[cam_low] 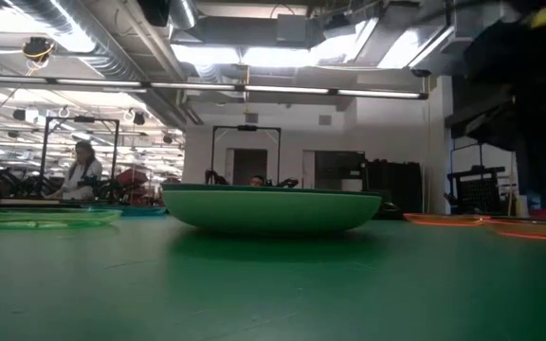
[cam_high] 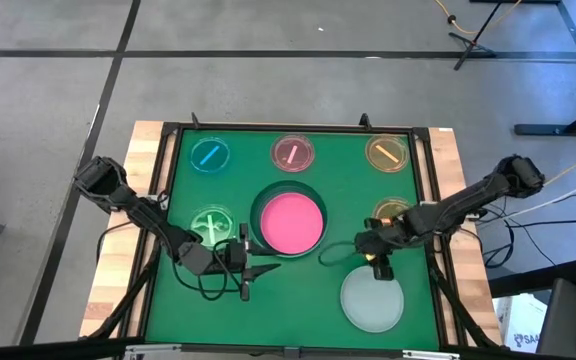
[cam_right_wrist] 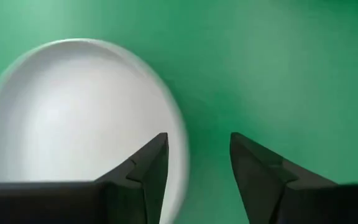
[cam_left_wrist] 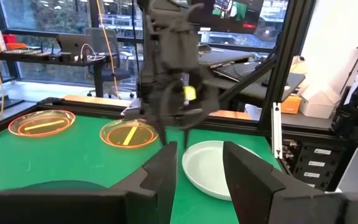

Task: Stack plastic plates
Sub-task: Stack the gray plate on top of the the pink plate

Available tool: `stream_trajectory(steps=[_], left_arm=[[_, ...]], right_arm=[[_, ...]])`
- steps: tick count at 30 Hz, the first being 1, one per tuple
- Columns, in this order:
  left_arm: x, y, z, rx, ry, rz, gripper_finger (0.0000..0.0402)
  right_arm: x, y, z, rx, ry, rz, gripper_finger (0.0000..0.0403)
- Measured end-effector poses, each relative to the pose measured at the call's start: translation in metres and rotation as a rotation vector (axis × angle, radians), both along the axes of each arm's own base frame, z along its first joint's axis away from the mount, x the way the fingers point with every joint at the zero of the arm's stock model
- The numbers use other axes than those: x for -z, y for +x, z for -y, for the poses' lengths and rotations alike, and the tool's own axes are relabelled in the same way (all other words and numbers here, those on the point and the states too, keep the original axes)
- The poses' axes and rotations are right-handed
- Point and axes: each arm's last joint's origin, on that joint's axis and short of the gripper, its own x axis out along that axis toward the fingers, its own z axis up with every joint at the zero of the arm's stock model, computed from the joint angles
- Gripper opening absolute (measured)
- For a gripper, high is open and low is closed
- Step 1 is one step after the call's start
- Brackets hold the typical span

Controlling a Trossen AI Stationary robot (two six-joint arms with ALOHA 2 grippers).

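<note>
A large pink plate lies in a dark green plate at the mat's middle; the low view shows that green plate from the side. A pale grey-white plate lies flat near the near edge. My right gripper is open and points down over that plate's far rim, one finger over the plate and one over the mat. My left gripper is open, high over the mat left of the white plate, pointing toward the table's right.
Small translucent plates lie flat on the mat: blue, pink and amber along the far edge, green left of the stack, brown on its right. A black frame rims the green mat.
</note>
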Motion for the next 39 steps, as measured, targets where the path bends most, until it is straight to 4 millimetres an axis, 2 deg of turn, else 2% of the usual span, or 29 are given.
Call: stream_trajectory(steps=[2,6,9,16,19,23,26,28,31,39], left_arm=[[0.0,0.0,0.0,0.0,0.001,-0.002,0.0123],[0.001,0.0,0.0,0.001,0.005,-0.008,0.0123],[0.001,0.0,0.0,0.0,0.006,-0.009,0.0123],[0.001,0.0,0.0,0.0,0.007,-0.011,0.0123],[0.001,0.0,0.0,0.0,0.006,-0.011,0.0123],[0.002,0.0,0.0,0.0,0.006,-0.014,0.0123],[0.002,0.0,0.0,0.0,0.008,-0.015,0.0123],[0.002,0.0,0.0,0.0,0.008,-0.015,0.0123],[0.002,0.0,0.0,0.0,0.007,-0.015,0.0123],[0.002,0.0,0.0,-0.001,-0.015,-0.012,0.0123]], right_arm=[[0.001,-0.001,-0.01,-0.014,0.002,0.017,0.0166],[0.008,-0.006,-0.021,-0.002,-0.131,0.04,0.0167],[0.016,-0.005,-0.025,-0.002,-0.193,0.034,0.0167],[0.04,0.002,-0.03,-0.024,-0.219,-0.051,0.0165],[0.045,0.005,-0.032,-0.033,-0.224,-0.066,0.0144],[0.048,0.006,-0.032,-0.052,-0.235,-0.07,0.008],[0.044,0.005,-0.032,-0.076,-0.242,-0.064,0.0025],[0.04,0.005,-0.032,-0.083,-0.242,-0.058,0.0009],[0.03,0.005,-0.031,-0.097,-0.255,-0.047,0.0019],[-0.024,0.016,-0.03,-0.083,-0.269,0.151,0.0006]])
